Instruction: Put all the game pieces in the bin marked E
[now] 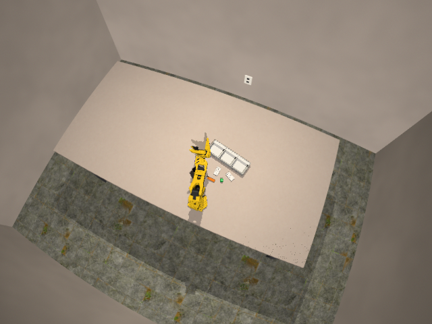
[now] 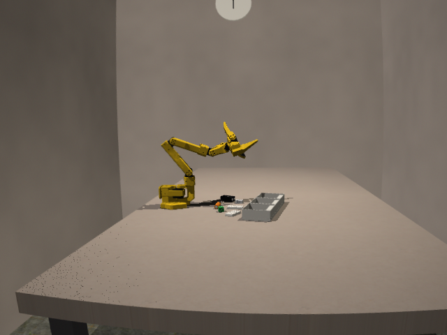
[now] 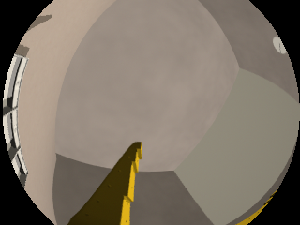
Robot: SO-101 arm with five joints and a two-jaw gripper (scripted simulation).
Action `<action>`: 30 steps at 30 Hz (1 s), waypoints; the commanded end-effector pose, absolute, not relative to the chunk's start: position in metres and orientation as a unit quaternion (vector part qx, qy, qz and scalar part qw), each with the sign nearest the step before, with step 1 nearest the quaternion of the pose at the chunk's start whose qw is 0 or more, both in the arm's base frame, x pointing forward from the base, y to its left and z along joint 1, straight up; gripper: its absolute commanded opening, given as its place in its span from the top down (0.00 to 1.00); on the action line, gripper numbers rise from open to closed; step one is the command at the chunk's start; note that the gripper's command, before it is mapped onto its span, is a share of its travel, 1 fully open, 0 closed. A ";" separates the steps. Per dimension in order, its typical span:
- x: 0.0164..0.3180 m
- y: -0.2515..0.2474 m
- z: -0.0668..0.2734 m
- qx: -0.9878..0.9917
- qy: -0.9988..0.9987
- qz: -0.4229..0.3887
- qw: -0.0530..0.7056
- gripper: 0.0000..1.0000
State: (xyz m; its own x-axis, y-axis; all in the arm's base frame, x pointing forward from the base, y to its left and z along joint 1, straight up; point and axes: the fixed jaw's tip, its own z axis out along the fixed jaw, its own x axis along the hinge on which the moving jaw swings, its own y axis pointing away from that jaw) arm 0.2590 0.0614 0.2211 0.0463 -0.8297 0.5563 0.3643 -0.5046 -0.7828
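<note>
My gripper (image 1: 199,144) (image 2: 241,131) is open and empty, raised high above the table, left of the bins in the overhead view. A row of three joined grey-white bins (image 1: 227,164) (image 2: 257,215) stands on the table; the marking E cannot be read. Two flat white pieces (image 1: 217,171) (image 1: 229,176), like dominoes, lie in front of the row. A small green die-like cube (image 1: 221,180) (image 2: 221,209) lies near them. Another small white thing (image 2: 238,201) lies farther back in the exterior view. The insides of the bins show no things that I can make out.
An orange thing (image 1: 210,179) (image 2: 217,204) lies beside the arm, near the green cube. A black thing (image 2: 227,198) lies beyond it, mostly hidden under the arm in the overhead view. The bin row also shows at the left edge of the wrist view.
</note>
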 end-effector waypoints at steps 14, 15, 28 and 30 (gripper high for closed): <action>0.259 0.061 0.222 -0.563 0.206 -0.660 0.454 0.00; 0.259 0.061 0.222 -0.563 0.206 -0.660 0.454 0.00; 0.264 0.063 0.215 -0.579 0.242 -0.622 0.469 0.00; 0.265 0.064 0.215 -0.581 0.248 -0.615 0.472 0.00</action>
